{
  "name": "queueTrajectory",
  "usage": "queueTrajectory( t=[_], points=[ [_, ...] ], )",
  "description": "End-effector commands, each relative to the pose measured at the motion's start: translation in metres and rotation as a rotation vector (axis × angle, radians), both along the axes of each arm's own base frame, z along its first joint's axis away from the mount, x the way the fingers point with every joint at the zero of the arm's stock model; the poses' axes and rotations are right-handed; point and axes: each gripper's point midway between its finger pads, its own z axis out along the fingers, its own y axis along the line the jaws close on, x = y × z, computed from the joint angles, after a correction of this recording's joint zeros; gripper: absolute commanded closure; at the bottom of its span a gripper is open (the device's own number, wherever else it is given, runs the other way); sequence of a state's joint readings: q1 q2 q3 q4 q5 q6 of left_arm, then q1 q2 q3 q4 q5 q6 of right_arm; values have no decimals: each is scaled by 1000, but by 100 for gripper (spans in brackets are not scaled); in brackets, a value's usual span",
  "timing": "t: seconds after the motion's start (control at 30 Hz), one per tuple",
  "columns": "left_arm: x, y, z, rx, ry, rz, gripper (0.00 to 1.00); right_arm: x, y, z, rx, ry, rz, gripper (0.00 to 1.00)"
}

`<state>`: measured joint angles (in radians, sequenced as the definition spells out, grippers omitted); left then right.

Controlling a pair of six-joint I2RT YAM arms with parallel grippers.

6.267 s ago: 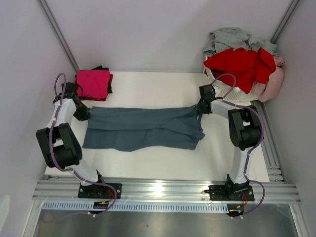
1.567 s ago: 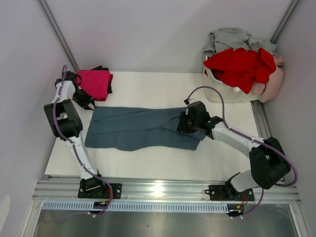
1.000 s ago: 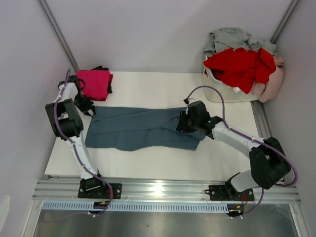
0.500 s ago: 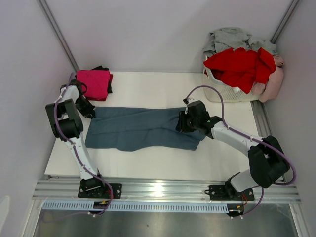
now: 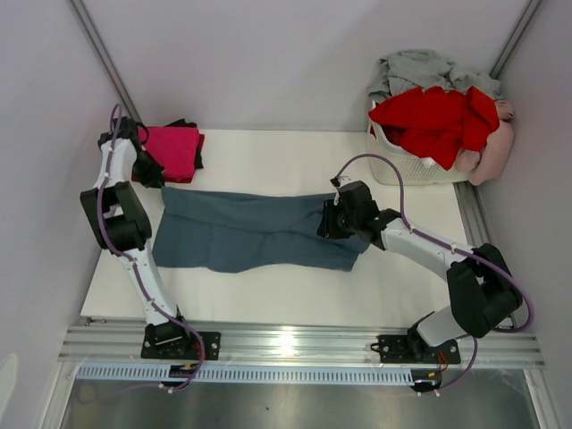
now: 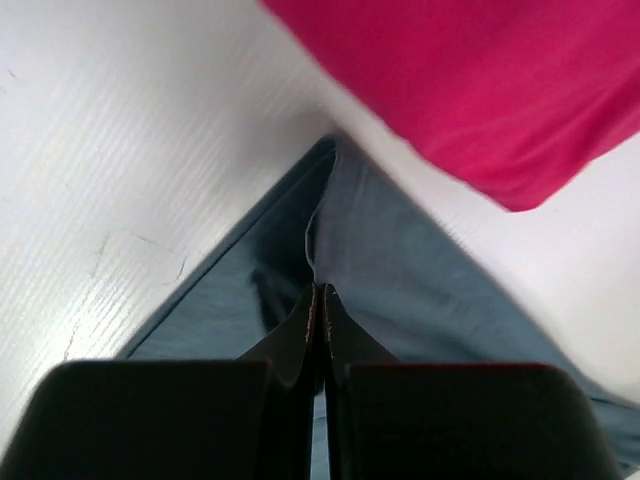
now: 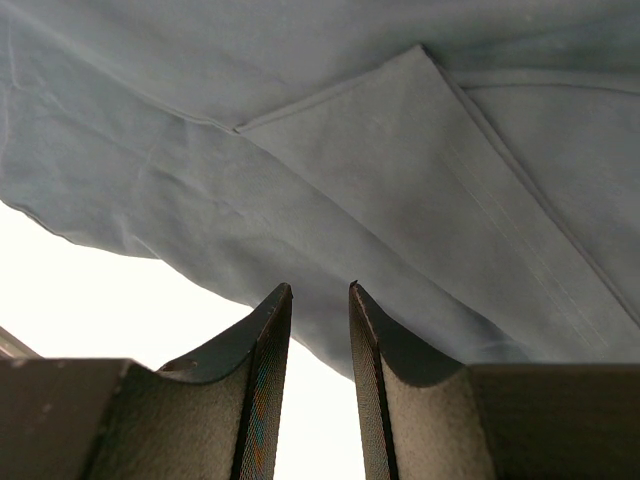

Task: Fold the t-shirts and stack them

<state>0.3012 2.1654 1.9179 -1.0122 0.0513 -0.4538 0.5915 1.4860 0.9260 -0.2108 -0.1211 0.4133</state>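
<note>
**mo_bots:** Left claw (image 6: pixel 320 292) is clamped shut on a corner of the blue-grey tee (image 5: pixel 250 232). In the wrist view the two fingers meet with a ridge of cloth pinched between them. Can anyone read the other one?

**tinker_j:** Yep, the right claw (image 7: pixel 318 288) has its jaws a little apart, with nothing between them. It sits low over the opposite end of the blue-grey tee, well in from the near hem where the cloth gives way to white tabletop (image 5: pixel 268 156). I can't tell if the fingertips actually touch the fabric.

**mo_bots:** So the tee is stretched flat between the two claws?

**tinker_j:** Pretty much. It lies lengthwise across the tabletop, with a folded flap showing just ahead of the right claw. The folded magenta tee (image 5: pixel 172 150) lies just beyond the left claw, close to the pinched corner but not on it. A black tee (image 5: pixel 198 156) peeks out from under it.

**mo_bots:** And the rest?

**tinker_j:** They're well behind the right claw, heaped in the white laundry basket (image 5: pixel 402 163). The red tee (image 5: pixel 438 121) is on top, the grey tee (image 5: pixel 420 67) is behind it, and the pale pink tee (image 5: pixel 496 147) hangs over the far side.
</note>
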Motion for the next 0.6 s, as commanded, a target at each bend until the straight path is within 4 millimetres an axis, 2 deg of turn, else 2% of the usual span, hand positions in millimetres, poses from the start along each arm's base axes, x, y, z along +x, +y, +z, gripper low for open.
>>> queueTrajectory(
  t=[0.0,0.17,0.4,0.57],
  points=[
    [17,9,31,57,-74,15,100,12,7,16,26,-46,6,66],
    [21,28,25,143,-46,52,99,12,8,16,27,-42,2,66],
    [26,27,0,117,-5,35,95,13,8,13,11,-33,0,66],
    [24,27,-12,109,24,28,85,16,5,9,-11,-33,-17,67]
  ],
)
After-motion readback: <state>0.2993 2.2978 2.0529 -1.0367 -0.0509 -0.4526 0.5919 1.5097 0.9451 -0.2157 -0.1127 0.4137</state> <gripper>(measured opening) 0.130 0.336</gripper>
